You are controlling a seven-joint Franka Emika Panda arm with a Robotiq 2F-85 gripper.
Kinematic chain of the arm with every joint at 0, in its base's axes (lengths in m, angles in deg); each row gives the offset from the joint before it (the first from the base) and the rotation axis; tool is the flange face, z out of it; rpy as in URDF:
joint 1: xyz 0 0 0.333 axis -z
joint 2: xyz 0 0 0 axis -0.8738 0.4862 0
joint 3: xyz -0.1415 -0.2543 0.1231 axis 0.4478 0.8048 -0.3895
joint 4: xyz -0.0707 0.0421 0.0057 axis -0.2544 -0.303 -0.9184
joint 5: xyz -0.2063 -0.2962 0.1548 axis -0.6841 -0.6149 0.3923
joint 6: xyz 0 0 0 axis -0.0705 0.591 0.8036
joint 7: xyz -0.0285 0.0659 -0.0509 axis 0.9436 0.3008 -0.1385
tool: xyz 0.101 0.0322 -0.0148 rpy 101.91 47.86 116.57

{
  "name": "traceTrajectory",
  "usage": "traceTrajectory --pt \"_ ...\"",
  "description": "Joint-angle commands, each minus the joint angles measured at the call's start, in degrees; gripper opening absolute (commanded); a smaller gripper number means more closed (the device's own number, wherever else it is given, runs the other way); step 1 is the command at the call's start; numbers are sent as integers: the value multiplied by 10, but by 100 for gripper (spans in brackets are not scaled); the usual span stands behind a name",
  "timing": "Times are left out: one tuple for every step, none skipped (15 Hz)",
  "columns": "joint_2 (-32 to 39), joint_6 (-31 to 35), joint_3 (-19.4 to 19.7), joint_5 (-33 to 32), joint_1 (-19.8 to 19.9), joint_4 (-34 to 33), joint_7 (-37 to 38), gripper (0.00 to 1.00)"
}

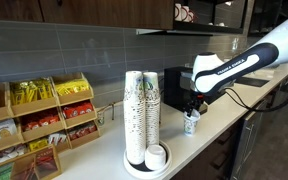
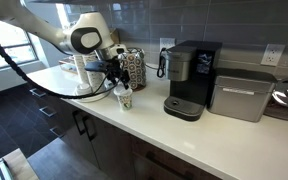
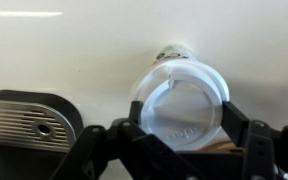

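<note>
Gripper (image 3: pixel 181 110) jaws opening around white lid (image 3: pixel 184 92), poised just above cup (image 2: pixel 124 98) on counter (image 2: pixel 224 130). Risk of tilted lid slipping free or knocking cup over.

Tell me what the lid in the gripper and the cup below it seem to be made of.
The lid in the gripper: probably moulded plastic, white, glossy; it shows a raised rim and pressed ridges. The cup: likely paper, matte, white with green print, too small to be sure.
</note>
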Motion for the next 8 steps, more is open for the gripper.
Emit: traceTrajectory --pt "4 -21 -1 -13 0 -6 9 86" --pt "5 -22 -1 -13 -1 -7 8 90" --pt "5 -22 -1 -12 -1 -7 8 88" --pt "6 -22 -1 -12 -1 -8 8 89" --pt "7 -22 -2 -11 -1 -9 8 87" --pt "8 -22 -2 -11 -2 -10 8 88" --pt "11 -22 -3 -10 -2 -12 7 86" --pt "12 -22 -3 -9 -3 -13 7 86"
